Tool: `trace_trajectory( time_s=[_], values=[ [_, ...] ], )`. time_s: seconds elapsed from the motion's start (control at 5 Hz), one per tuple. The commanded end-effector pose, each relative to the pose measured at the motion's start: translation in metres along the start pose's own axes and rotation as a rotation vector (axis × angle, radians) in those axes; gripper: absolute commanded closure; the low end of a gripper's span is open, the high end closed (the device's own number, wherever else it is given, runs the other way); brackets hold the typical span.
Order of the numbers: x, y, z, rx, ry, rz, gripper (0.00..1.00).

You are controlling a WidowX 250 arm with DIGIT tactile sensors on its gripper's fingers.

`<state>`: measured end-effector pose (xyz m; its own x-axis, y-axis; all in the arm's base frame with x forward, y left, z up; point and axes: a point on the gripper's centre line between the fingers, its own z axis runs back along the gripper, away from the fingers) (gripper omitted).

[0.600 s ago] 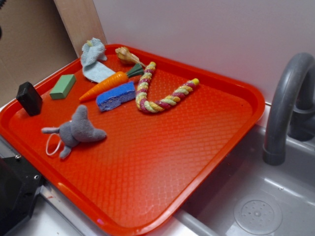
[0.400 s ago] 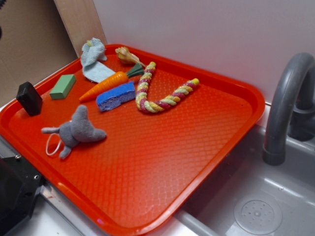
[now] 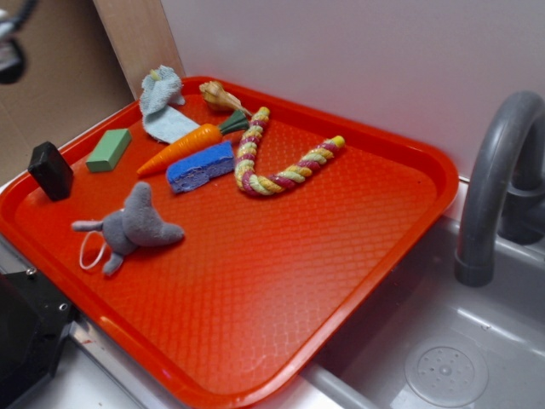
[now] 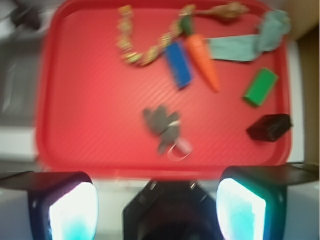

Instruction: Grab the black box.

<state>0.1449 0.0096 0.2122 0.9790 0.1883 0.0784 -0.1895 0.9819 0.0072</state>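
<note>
- Wrist view: the claw [image 4: 157, 200] is held spread and empty, high above the tray [image 4: 90, 125].
- The black box [image 4: 270, 127] is seen ahead and rightward, near the rim, so an approach is judged still needed.

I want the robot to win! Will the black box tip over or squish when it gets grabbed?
The black box probably won't squish: its edges look sharp and hard. It stands tilted at the tray's edge, so a sideways bump might topple it. Its matte faces likely aren't slippery.
</note>
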Motion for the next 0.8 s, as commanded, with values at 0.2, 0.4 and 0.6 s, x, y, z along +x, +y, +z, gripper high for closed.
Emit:
trace_trajectory(
  time_s=[0.2, 0.4, 0.6],
  values=[
    [0.018, 0.087, -0.044, 0.103, -0.104, 0.64, 0.0],
    [0.004, 0.113, -0.062, 0.054, -0.05, 0.764, 0.0],
    [0.004, 0.113, -0.062, 0.054, -0.05, 0.764, 0.0]
  ],
)
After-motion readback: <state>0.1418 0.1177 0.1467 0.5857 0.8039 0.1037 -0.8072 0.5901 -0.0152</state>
